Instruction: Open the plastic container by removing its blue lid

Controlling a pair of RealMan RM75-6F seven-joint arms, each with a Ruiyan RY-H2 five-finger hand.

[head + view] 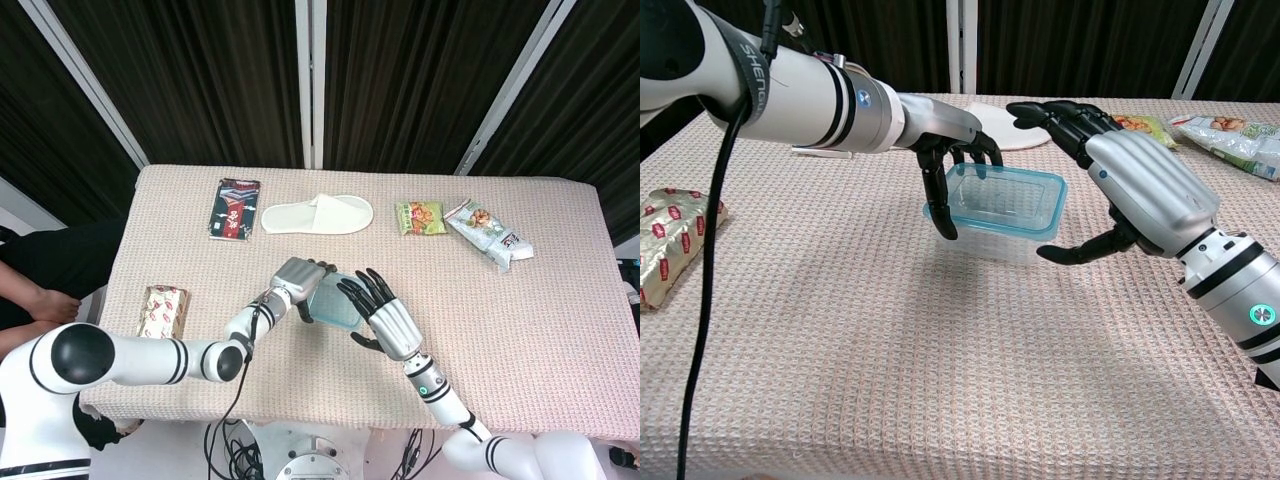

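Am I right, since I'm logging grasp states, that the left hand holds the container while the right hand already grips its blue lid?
Not quite. The left hand does hold the container, but the right hand does not grip the blue lid yet: the chest view shows it open beside the container, fingers spread above the far edge and thumb just short of the near corner.

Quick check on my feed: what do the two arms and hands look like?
Both hands, left hand and right hand, have silver backs and black fingers. The arms are white with black joint bands. A black cable runs along the left arm; the right forearm shows a small green light.
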